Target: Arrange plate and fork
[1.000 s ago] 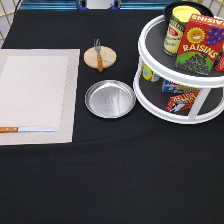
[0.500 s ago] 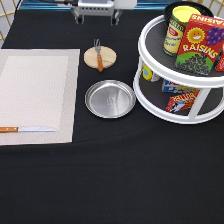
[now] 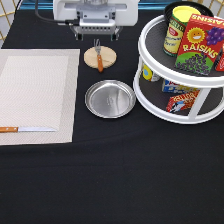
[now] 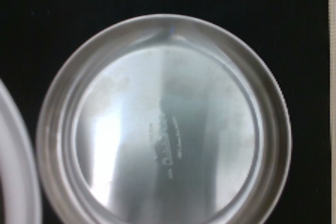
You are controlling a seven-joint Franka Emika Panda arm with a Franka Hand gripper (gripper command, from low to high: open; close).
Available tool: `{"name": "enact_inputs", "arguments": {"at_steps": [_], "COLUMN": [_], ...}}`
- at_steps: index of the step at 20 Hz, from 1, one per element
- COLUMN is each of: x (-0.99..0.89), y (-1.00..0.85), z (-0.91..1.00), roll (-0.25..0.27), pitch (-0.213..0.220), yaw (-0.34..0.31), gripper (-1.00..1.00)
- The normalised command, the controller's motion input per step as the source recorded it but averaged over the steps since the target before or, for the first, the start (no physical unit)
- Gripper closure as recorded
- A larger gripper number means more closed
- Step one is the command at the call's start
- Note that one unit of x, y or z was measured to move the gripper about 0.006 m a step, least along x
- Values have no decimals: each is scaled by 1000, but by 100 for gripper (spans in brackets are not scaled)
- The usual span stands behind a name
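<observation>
One beige placemat (image 3: 37,95) lies at the exterior view's left, with one knife (image 3: 25,129) on its lower edge. To its right, one silver plate (image 3: 110,98) sits on the black tablecloth (image 3: 115,175), bare; the wrist view shows its rim (image 4: 52,115) close up. Above it, one fork (image 3: 99,57) rests on one wooden coaster (image 3: 99,57). The gripper (image 3: 96,36) hangs at the top edge, just above the fork; its fingers are spread wide. At the right stands one white two-tier turntable (image 3: 182,75) carrying one raisins box (image 3: 198,45) and one can (image 3: 178,26).
</observation>
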Motion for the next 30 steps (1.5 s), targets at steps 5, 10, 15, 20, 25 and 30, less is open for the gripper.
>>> {"name": "enact_inputs", "arguments": {"at_steps": [5, 10, 15, 20, 25, 30], "x": [683, 770, 566, 229, 377, 631], "y": [-320, 46, 288, 153, 73, 279], "z": [-313, -203, -226, -351, -263, -17], "roll": [59, 1, -5, 0, 3, 0], "pitch": [44, 83, 119, 94, 111, 99], "yaw": [103, 44, -43, -89, -87, -46], "gripper": [-100, -100, -100, -100, -100, -100]}}
